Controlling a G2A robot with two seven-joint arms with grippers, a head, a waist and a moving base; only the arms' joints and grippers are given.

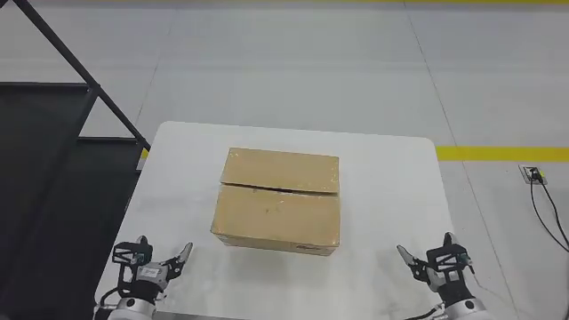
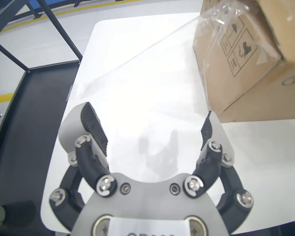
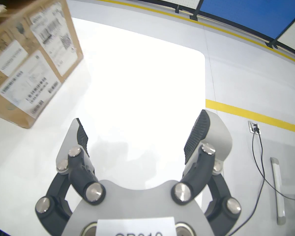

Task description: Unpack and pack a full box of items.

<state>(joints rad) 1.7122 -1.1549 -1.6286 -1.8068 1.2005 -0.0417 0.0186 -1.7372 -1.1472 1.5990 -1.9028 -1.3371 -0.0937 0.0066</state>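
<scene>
A brown cardboard box [image 1: 277,200] sits closed in the middle of the white table [image 1: 382,196], its two top flaps meeting along a seam. Its taped side with printed symbols [image 2: 236,50] faces my left gripper; its labelled side [image 3: 32,57] faces my right one. My left gripper [image 1: 152,260] hovers open over the table's near left corner, apart from the box, nothing between its fingers [image 2: 94,126]. Over the near right corner my right gripper [image 1: 431,257] is open too, with bare table between its pads [image 3: 196,133].
A dark metal rack with a black shelf [image 1: 44,196] stands against the table's left side. On the floor at the right lie a yellow line [image 1: 502,153], a floor socket with a black cable [image 1: 542,197] and a grey handle-like bar [image 3: 279,190].
</scene>
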